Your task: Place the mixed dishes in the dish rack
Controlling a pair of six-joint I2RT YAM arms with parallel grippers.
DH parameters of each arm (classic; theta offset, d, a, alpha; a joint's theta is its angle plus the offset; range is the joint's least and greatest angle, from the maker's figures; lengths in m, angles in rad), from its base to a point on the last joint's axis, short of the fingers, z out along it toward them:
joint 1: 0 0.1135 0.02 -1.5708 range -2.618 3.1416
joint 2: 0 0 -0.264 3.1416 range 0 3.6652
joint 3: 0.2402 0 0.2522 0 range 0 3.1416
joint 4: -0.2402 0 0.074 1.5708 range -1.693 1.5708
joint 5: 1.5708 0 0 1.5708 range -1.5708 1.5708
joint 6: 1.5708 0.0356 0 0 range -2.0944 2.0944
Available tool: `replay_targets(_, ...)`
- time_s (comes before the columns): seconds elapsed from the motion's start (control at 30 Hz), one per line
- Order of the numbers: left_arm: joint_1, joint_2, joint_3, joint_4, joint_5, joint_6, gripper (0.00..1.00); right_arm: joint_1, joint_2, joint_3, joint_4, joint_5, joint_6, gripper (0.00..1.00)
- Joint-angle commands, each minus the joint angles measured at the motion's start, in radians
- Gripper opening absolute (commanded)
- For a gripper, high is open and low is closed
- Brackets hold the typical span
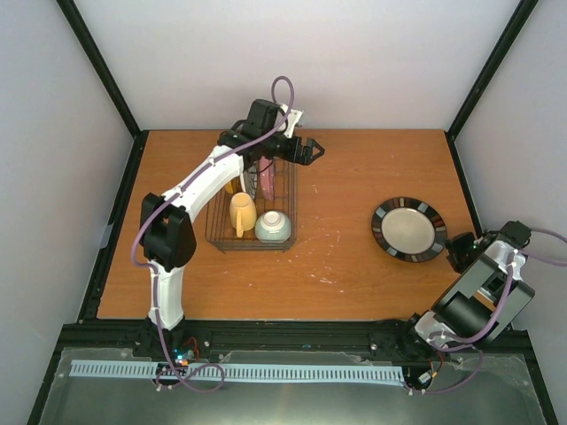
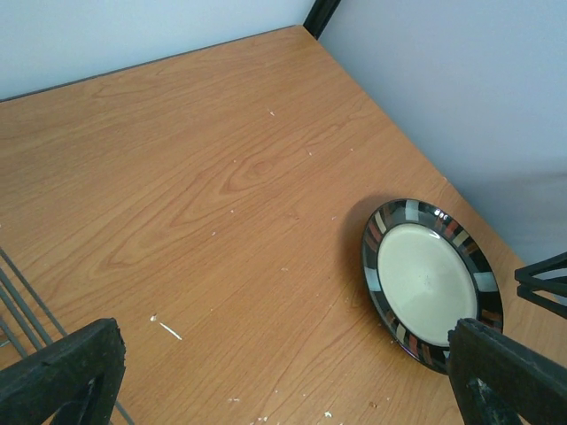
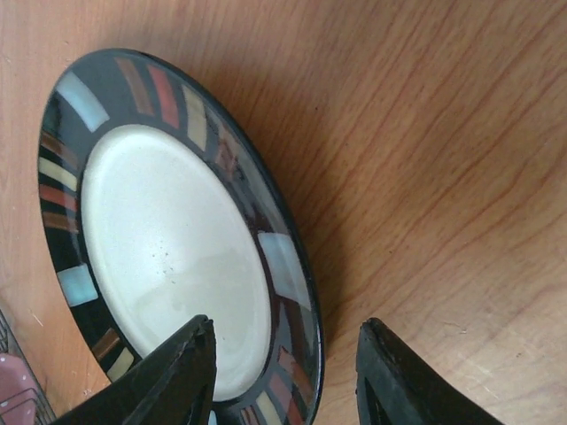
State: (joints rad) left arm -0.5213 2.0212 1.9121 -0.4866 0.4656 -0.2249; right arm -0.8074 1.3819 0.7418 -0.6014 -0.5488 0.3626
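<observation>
The dark wire dish rack point(image 1: 285, 205) stands left of centre and holds the cream-yellow mug point(image 1: 242, 213), the pale blue-green bowl point(image 1: 273, 227), the upright pink plate point(image 1: 266, 182) and a sliver of yellow plate point(image 1: 229, 186). I cannot make out a black plate. The white plate with a dark striped rim point(image 1: 408, 228) lies flat at the right, and shows in the left wrist view point(image 2: 425, 279) and the right wrist view point(image 3: 159, 230). My left gripper point(image 1: 310, 152) point(image 2: 283, 390) is open and empty above the rack's far right corner. My right gripper point(image 1: 460, 251) point(image 3: 288, 372) is open, its fingers either side of the striped plate's near rim.
Black frame posts and pale walls close in the wooden table point(image 1: 354, 168) on three sides. Rack wires point(image 2: 19, 305) show at the left wrist view's left edge. White crumbs point(image 2: 168, 329) dot the wood between rack and plate.
</observation>
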Motion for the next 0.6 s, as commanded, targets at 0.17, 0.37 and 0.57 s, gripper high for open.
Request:
replay_targets(0.17,0.022,-0.038,-0.002,0.012,0.007,0.006,1.0,-0.009,0.093,0.002,0.051,-0.013,0.005,0.44)
replay_targets(0.37,0.032,-0.028,0.004,0.016,0.008,0.001,1.0,0.005,0.14,-0.025,0.106,-0.045,0.029,0.45)
replay_targets(0.57,0.038,-0.021,0.008,0.018,0.016,0.001,1.0,0.036,0.168,-0.056,0.158,-0.052,0.057,0.45)
